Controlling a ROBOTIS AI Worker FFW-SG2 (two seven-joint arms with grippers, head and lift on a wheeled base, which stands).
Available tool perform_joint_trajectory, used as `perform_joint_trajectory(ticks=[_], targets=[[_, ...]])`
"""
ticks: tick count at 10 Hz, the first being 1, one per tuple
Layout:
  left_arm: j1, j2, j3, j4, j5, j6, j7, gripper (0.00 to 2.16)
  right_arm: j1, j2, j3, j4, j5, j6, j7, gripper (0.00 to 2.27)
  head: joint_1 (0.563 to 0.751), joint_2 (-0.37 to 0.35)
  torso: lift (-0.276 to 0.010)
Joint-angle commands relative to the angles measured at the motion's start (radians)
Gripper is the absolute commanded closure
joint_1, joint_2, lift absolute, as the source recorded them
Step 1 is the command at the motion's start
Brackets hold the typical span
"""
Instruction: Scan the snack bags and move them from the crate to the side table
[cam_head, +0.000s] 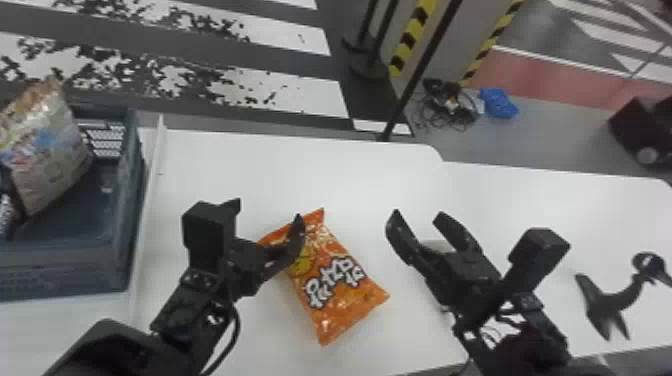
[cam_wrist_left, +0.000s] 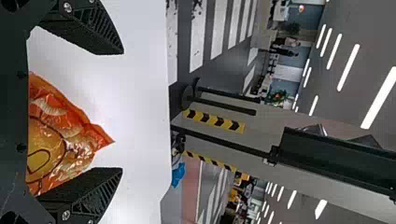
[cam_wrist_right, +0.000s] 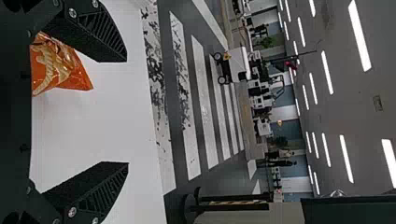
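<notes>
The orange bag (cam_head: 332, 285) lies on the tabletop (cam_head: 280, 165), partly beneath the left gripper (cam_head: 269, 210) and near the right gripper (cam_head: 418, 214) — both jaws open. Probably scanning: next, grip it squarely and bring it to the scanner (cam_head: 606, 302).

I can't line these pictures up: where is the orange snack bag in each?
Head view: orange snack bag mid-picture, on the white table.
Left wrist view: bag seen between the left hand's fingers.
Right wrist view: bag partly behind one right hand finger.
Shared landmark: white floor stripes beyond the table.
</notes>
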Motion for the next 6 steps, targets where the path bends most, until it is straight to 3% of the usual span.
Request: perform_joint_trajectory(ticks=[1,4,6], targets=[[0.050,0.048,0.040,-0.110,-0.033,-0.022,0.005,0.07,-0.004,-0.002,-0.001,0.004,0.002,0.000,0.000,0.14,0.695,-0.350,-0.087],[0.185,0.134,0.201,-0.323,-0.030,-0.022,0.011,0.07,-0.030,-0.005,0.027,0.050,0.036,0.000,0.006,0.14,0.695,-0.350,-0.087],[0.261,0.140,0.303,-0.406,-0.027,-0.025,0.014,0.07,-0.058,-0.003,0.056,0.090,0.067,0.000,0.006,0.14,0.695,-0.291,-0.087]])
